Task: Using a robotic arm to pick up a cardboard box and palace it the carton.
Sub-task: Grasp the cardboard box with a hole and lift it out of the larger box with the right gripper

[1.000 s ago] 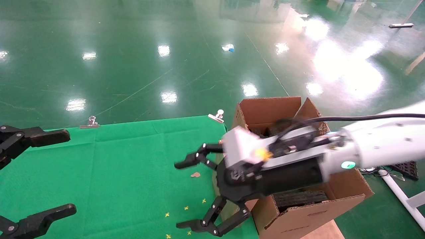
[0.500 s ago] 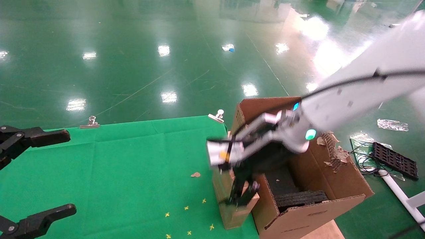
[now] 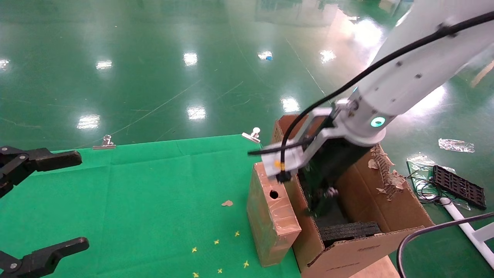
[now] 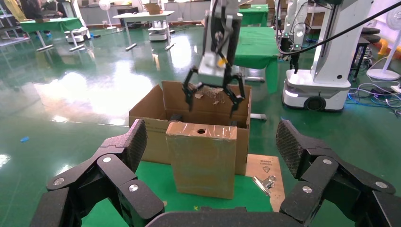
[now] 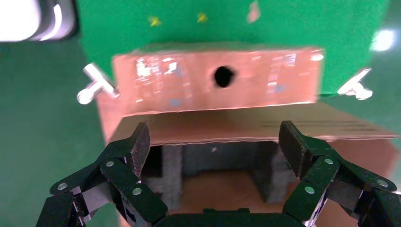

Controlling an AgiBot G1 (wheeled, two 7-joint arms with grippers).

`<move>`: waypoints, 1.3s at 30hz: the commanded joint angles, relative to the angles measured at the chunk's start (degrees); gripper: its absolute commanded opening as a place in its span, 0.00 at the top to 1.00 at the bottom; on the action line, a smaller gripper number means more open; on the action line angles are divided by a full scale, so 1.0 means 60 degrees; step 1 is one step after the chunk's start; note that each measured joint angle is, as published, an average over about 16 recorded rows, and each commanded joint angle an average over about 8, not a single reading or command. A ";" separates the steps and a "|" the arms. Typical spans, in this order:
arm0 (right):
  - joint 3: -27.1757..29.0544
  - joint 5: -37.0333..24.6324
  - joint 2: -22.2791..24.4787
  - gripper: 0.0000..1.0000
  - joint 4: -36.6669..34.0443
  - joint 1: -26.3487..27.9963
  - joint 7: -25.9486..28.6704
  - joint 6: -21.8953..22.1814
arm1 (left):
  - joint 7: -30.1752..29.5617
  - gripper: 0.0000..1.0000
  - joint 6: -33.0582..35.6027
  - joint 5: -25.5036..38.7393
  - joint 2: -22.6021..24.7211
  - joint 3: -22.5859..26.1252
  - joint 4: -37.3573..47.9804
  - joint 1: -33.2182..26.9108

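hovering with fingers spread and empty above the carton [image 3: 389,208], right gripper [image 4: 213,92] nearer than the open, parked left gripper [image 4: 208,156] to the cardboard box [image 3: 270,216], standing upright just left, long axis running near to far.

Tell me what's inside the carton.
Black foam lines the carton. The right gripper hangs open above it. The arm covers the rest.
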 commanded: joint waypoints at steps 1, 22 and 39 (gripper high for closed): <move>-0.0629 0.0133 -0.0172 0.00 0.0007 0.0230 0.0122 0.0063 | 0.0000 0.00 0.0000 -0.0001 0.0000 0.0001 0.0000 0.0000; -0.1660 0.0483 -0.0684 0.00 0.0011 0.0508 0.0708 0.0695 | 0.0005 0.00 -0.0004 -0.0007 -0.0004 0.0010 0.0000 -0.0002; -0.1826 0.1190 -0.0275 0.00 -0.0927 0.0706 0.5130 0.0756 | 0.0009 0.00 -0.0007 -0.0012 -0.0007 0.0017 0.0000 -0.0004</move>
